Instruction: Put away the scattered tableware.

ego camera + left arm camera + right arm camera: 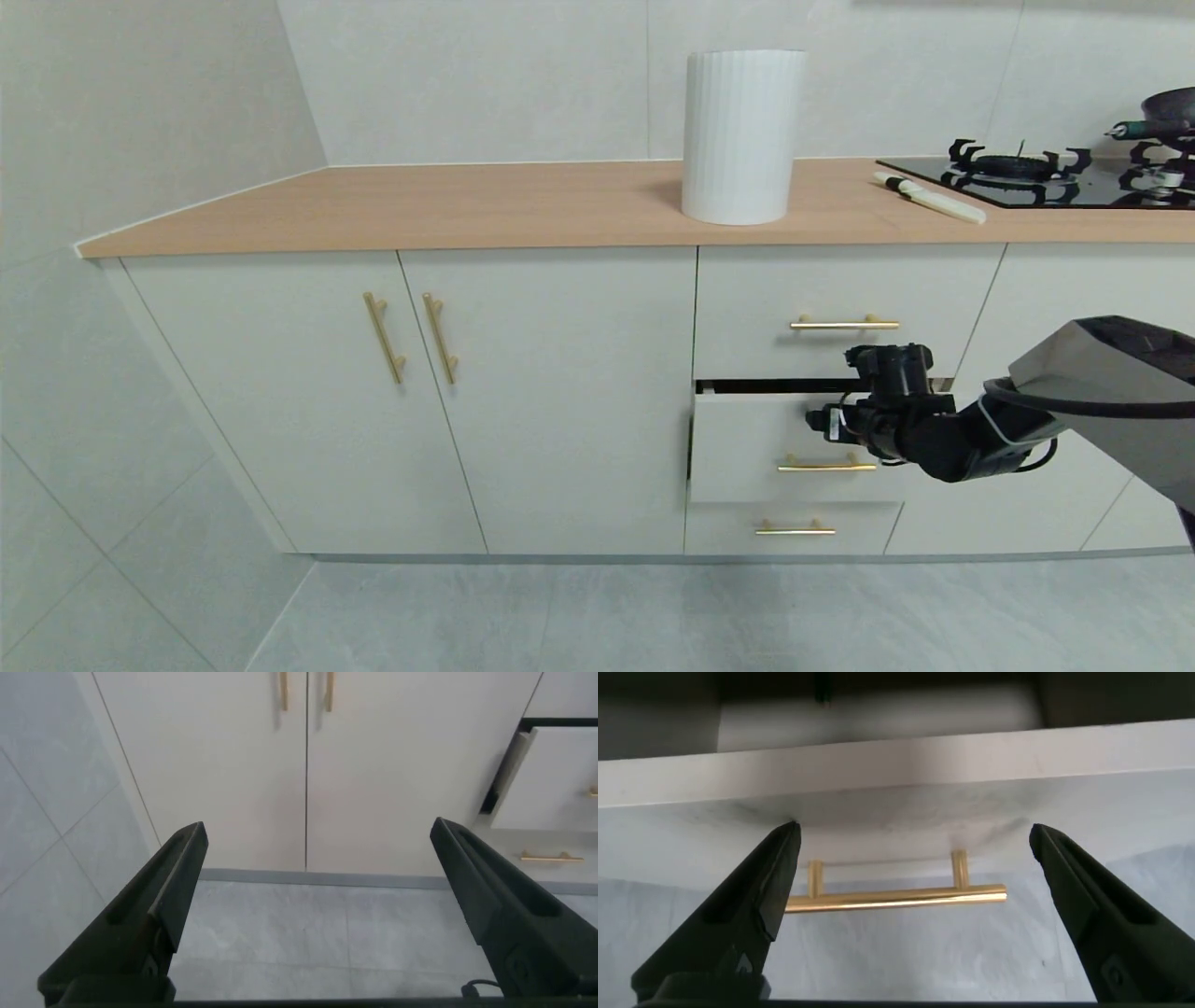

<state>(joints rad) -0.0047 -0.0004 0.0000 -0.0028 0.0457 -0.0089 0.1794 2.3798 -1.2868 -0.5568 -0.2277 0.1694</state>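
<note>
A white utensil (927, 197) with a dark band lies on the wooden counter (420, 205), beside the stove. The middle drawer (747, 439) of the cabinet stands pulled out a little, with a dark gap above its front. My right gripper (840, 411) is right at that drawer front, just above its gold handle (826, 465). In the right wrist view the gripper (913, 835) is open, with the handle (895, 896) close between its fingers and not gripped. My left gripper (318, 829) is open and empty, low over the floor, facing the cabinet doors (306, 756).
A tall white ribbed cylinder (742, 135) stands on the counter above the drawers. At the far right are a black gas stove (1036, 177) and a pan (1167, 107). A closed drawer sits above and another below the middle one. Grey tiled floor (560, 616) lies in front.
</note>
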